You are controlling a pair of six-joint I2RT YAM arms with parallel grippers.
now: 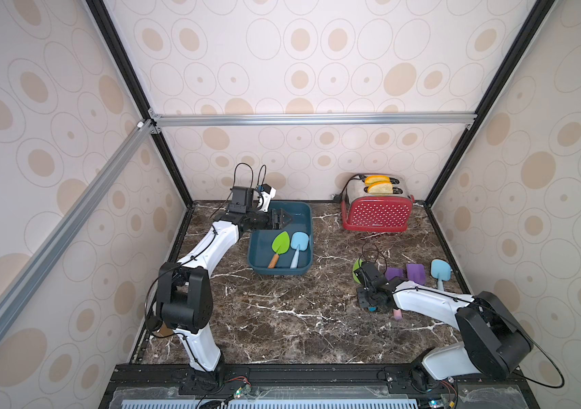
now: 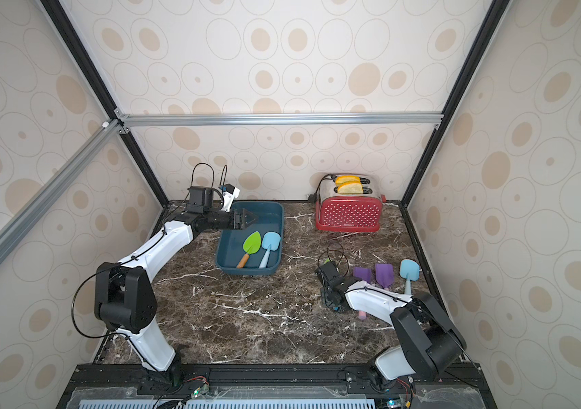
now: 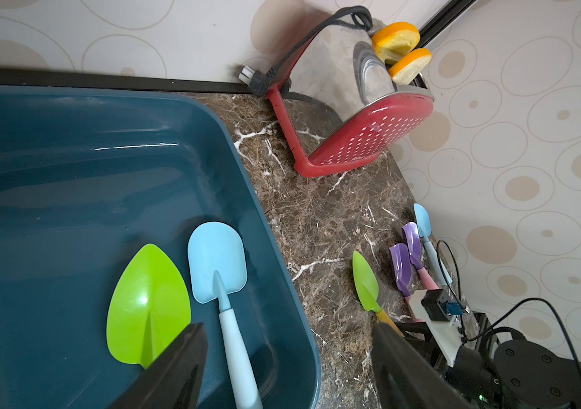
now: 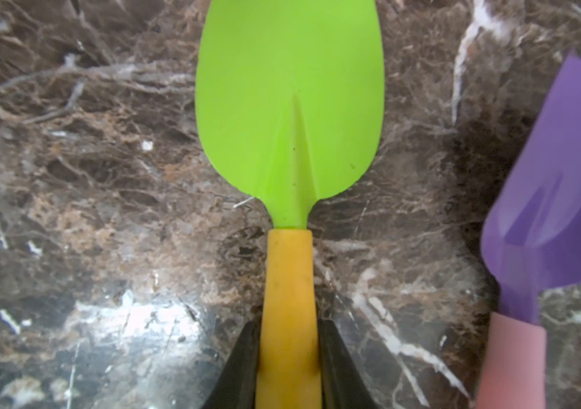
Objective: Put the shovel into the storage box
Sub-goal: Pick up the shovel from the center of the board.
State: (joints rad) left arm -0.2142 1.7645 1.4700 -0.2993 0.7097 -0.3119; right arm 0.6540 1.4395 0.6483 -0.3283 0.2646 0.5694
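A green shovel (image 4: pixel 289 106) with a yellow handle lies on the marble table at the right, its blade showing in a top view (image 1: pixel 357 269). My right gripper (image 4: pixel 288 325) is shut on that yellow handle, one finger pressed against each side. The dark teal storage box (image 1: pixel 299 216) stands at the back left and holds a green shovel (image 1: pixel 281 242) and a light blue shovel (image 1: pixel 299 242). My left gripper (image 3: pixel 287 327) hangs open and empty over the box's back middle part.
Two purple shovels (image 1: pixel 393 274) (image 1: pixel 416 272) and a light blue shovel (image 1: pixel 439 269) lie just right of the held one. A red dotted toaster (image 1: pixel 376 212) with two bread slices stands at the back right. Walls enclose the table on three sides.
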